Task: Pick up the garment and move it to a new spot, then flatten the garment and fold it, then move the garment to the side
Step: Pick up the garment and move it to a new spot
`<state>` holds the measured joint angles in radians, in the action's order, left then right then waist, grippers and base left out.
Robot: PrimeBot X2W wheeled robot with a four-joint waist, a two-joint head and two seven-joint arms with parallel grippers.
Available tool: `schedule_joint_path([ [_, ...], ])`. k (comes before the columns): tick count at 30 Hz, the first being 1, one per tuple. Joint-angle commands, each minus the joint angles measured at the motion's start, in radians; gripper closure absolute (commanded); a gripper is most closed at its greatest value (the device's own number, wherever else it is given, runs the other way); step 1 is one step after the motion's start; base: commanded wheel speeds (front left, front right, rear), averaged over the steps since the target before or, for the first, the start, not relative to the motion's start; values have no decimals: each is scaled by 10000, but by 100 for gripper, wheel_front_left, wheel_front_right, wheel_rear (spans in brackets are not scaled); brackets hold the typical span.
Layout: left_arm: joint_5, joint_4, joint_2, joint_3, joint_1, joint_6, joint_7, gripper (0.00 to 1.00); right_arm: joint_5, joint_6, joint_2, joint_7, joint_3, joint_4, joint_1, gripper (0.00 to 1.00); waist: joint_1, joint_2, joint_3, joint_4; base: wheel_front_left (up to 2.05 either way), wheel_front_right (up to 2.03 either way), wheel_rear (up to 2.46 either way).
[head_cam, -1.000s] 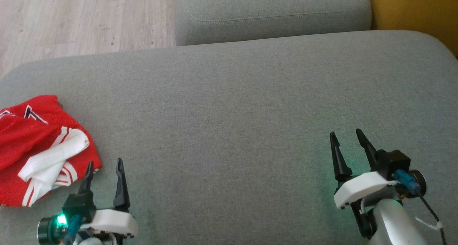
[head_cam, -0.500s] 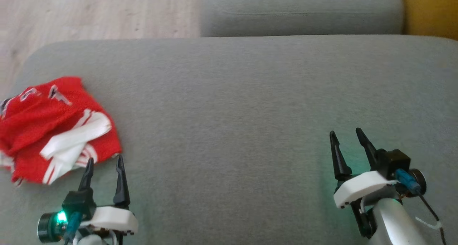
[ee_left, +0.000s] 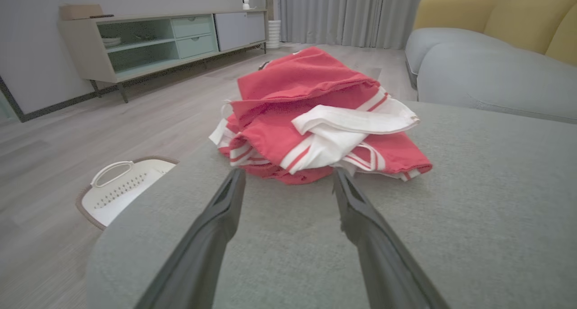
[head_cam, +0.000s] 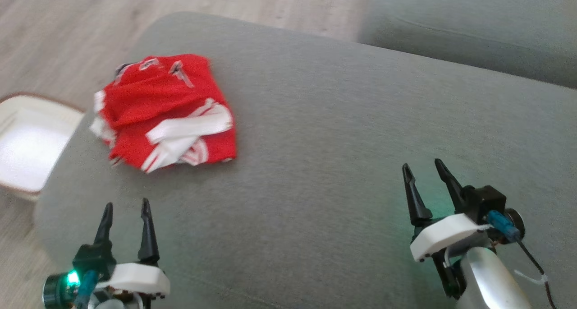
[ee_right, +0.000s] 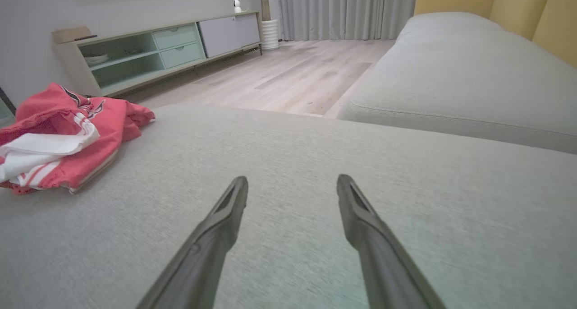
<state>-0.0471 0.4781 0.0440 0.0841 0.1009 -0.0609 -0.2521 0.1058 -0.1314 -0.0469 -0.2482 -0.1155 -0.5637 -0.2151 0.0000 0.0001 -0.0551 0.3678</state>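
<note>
**Garment** [head_cam: 167, 110]: red jersey with white bands and white trim, crumpled in a loose heap. It lies on the grey ottoman [head_cam: 324, 133], near that cushion's far left corner, untouched by either arm. In the left wrist view the garment [ee_left: 315, 119] sits just beyond the fingertips; in the right wrist view it [ee_right: 58, 137] lies off to the left side.

**Left end effector** [head_cam: 126, 204]: lower left of the head view, fingers spread apart, empty, above bare upholstery and aimed at the heap. Its wrist view shows the same gap [ee_left: 289, 172] with nothing in it.

**Right end effector** [head_cam: 422, 164]: lower right, fingers likewise parted, empty, well apart from the garment, over plain cushion [ee_right: 292, 178].

**Laundry basket** [head_cam: 45, 102]: white, brown-rimmed, on the wood floor [head_cam: 67, 29] beside the ottoman's left edge; handle visible [ee_left: 110, 171].

**Sofa seat** [head_cam: 473, 25]: grey, beyond the ottoman, with yellow back cushions [ee_left: 496, 16].

**Low cabinet** [ee_left: 157, 43]: against the wall, pale green drawers.
</note>
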Motion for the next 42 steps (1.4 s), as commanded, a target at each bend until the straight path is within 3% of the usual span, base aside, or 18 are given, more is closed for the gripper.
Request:
schedule_joint_path([
  [1,-82,-259,89,382,224,66,-97,0,21,7,-33,-136,-285,275,-464,0,0,-1,-81,811,0,0,0],
  [7,-227,-267,77,475,174,17,-97,0,75,7,-33,-136,-661,149,-569,0,0,-1,-163,1213,0,0,0],
  [18,-412,-651,392,712,1672,-381,-97,0,-305,7,-33,-136,-1083,194,-935,0,0,-1,-954,710,0,0,0],
  [27,-910,801,1673,211,4525,-681,-97,0,-655,7,-208,-136,-1431,391,-1405,0,0,-1,-2007,138,0,0,0],
  [36,-2049,2934,2991,-1624,6670,-695,-29,0,-677,7,-594,-136,-1659,661,-1827,0,0,-1,-3021,-434,0,0,0],
  [42,-2499,4161,3233,-2237,7682,-696,56,0,-741,7,-755,-136,-1722,817,-2026,0,0,-1,-3586,-850,0,0,0],
])
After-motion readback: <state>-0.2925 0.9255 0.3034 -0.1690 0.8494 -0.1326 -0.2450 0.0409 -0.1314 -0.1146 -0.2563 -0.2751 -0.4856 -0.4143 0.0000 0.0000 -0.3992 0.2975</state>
